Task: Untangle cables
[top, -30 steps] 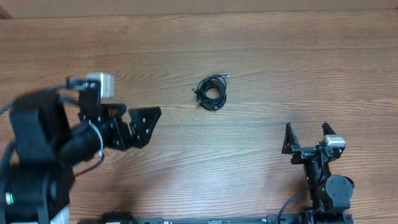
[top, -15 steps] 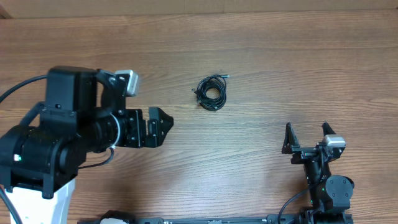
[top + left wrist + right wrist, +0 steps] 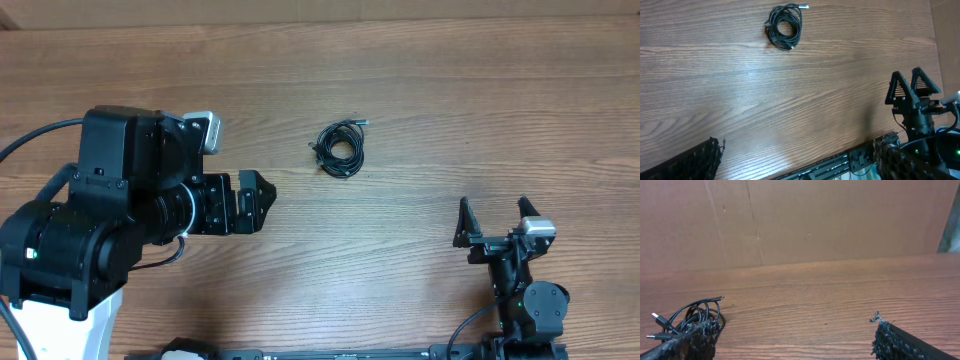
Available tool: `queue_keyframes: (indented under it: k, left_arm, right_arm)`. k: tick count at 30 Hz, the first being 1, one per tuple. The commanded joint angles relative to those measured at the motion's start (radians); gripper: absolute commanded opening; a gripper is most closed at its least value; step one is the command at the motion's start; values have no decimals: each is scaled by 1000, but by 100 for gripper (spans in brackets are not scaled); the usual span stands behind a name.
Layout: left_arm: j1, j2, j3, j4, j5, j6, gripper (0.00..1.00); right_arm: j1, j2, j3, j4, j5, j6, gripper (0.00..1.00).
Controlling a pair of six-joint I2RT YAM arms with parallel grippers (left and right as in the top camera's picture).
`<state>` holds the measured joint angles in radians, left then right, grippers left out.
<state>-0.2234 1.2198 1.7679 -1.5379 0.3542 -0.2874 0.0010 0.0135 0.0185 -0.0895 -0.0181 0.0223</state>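
The cables (image 3: 340, 148) lie as one small knotted coil on the wooden counter (image 3: 430, 80), touching neither tool. Left of the coil and nearer the robot, the left tool (image 3: 256, 200) hovers with fingers spread wide. The right tool (image 3: 492, 222) sits well apart to the coil's right, likewise spread

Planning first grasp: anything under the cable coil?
The cables lie as one small coil on the wooden table; wood shows through the loop. Directly beneath the strands is covered.

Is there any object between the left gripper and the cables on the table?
No. Between the left gripper and the cables only the wooden table shows; nothing visible blocks the path.
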Motion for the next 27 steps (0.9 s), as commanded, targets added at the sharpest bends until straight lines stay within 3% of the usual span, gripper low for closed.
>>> queue_keyframes:
  k: [1, 5, 12, 18, 27]
  left_arm:
    - [-7, 7, 21, -4, -13, -39, 99]
    - [-7, 21, 17, -56, -5, -59, 100]
    - [-7, 48, 14, -73, 86, 92, 100]
    - [-7, 73, 7, -119, 89, 40, 100]
    - [-39, 88, -113, -76, 138, 2, 100]
  right_arm:
    - [5, -11, -10, 5, 10, -4, 100]
    - [5, -11, -10, 5, 10, -4, 100]
    - [5, -11, -10, 5, 10, -4, 100]
    - [5, -11, -10, 10, 7, -3, 100]
    - [5, -11, -10, 44, -388, 322, 100]
